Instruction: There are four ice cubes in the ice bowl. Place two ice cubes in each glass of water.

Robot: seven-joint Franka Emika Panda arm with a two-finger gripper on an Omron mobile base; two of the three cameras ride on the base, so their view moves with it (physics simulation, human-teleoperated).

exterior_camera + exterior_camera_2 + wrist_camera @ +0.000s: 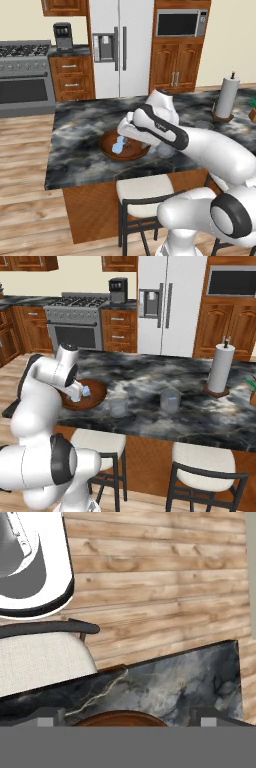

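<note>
**One bowl, two glasses — the fingers sit over the bowl, spread wide**

One relation decides your next move: the ice cubes [118, 146] lie directly beneath the hand, inside the ice bowl [107, 148], so the way to them is downward, not sideways. The gripper [80, 393] hangs just above the bowl's near side, and its fingers [46, 718] stand wide apart with nothing between them; from the hand camera you see the bowl's brown rim between the two tips. The cubes are close to square, so I judge that no long axis needs matching — you only need to straddle one cube without nudging its neighbour.

The nearer glass of water [119, 405] stands just beside the bowl on its right; the second glass [170, 399] sits farther right along the table [150, 376], well apart from the first. Whether either already holds ice is too faint to tell.

The table is a dark marbled island top. A paper-towel roll [220, 367] stands toward its far right end, stools [99, 443] tuck under the near edge, and the refrigerator [167, 303] and stove [82, 318] line the far wall.
</note>
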